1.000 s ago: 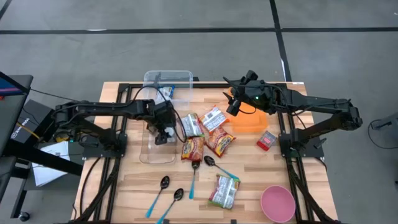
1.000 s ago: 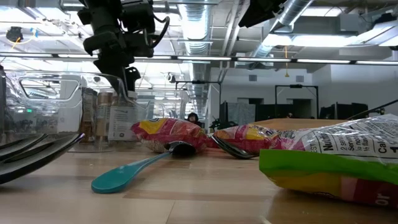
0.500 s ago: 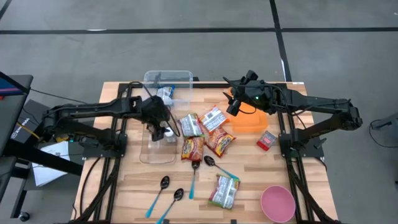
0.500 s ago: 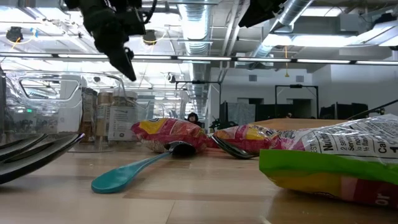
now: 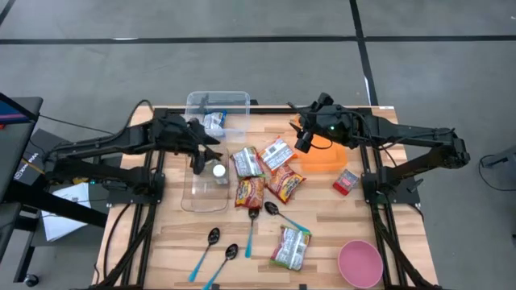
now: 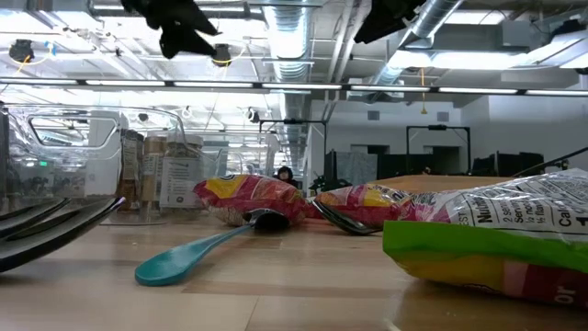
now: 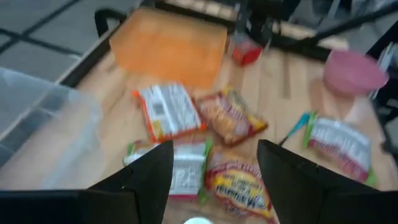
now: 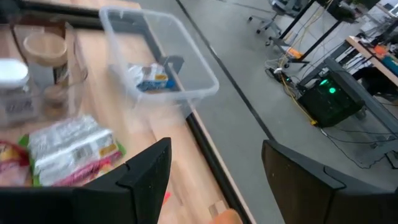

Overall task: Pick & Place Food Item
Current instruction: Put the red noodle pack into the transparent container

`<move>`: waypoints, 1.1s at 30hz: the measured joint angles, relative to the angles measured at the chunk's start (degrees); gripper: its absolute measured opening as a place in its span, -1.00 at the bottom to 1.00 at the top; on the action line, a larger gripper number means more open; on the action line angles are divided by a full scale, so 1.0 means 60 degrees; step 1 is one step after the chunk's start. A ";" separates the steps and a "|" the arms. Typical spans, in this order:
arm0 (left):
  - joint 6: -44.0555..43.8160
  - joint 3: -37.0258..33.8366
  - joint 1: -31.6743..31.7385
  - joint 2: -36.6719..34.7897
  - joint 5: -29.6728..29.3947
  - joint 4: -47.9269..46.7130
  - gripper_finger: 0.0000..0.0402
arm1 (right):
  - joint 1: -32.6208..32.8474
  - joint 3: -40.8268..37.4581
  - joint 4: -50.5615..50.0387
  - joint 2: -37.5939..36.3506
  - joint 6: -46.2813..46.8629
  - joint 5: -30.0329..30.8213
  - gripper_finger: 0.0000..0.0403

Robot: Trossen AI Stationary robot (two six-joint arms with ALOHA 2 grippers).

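A small white-lidded jar (image 5: 218, 171) stands on its base inside a clear container (image 5: 196, 193) left of centre. My left gripper (image 5: 206, 153) hangs open and empty high above that container; in the low view it shows at the top (image 6: 186, 26). Its wrist view (image 7: 214, 186) looks past the jar's lid (image 7: 196, 221) onto several snack packets (image 7: 169, 112). My right gripper (image 5: 303, 138) is open and empty in the air over the left edge of an orange tray (image 5: 326, 156). Its wrist view (image 8: 217, 186) looks toward the clear bin (image 8: 163, 56).
Snack packets (image 5: 248, 162) (image 5: 277, 151) (image 5: 250, 192) (image 5: 285, 184) lie at the table's centre, another (image 5: 291, 246) near the front, and a small red one (image 5: 346, 182) at the right. A clear bin (image 5: 219, 106) holds a blue packet. Spoons (image 5: 212, 238) and a pink bowl (image 5: 359, 263) lie near the front.
My left gripper has risen out of the clear container. The white-lidded jar stays standing in the container. My right arm has kept still.
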 joint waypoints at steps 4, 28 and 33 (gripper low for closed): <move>-0.0151 0.0000 -0.0005 -0.0376 0.0004 0.0432 0.05 | 0.0193 0.0000 -0.0693 0.0000 0.0019 -0.0100 0.21; -0.0299 0.0011 0.0015 -0.0339 0.0007 0.1049 0.02 | 0.0664 0.0000 -0.3426 -0.0663 0.2102 -0.1747 0.21; -0.0299 0.0011 0.0015 -0.0340 0.0007 0.1053 0.02 | 0.0664 0.0000 -0.3424 -0.0663 0.2099 -0.1747 0.21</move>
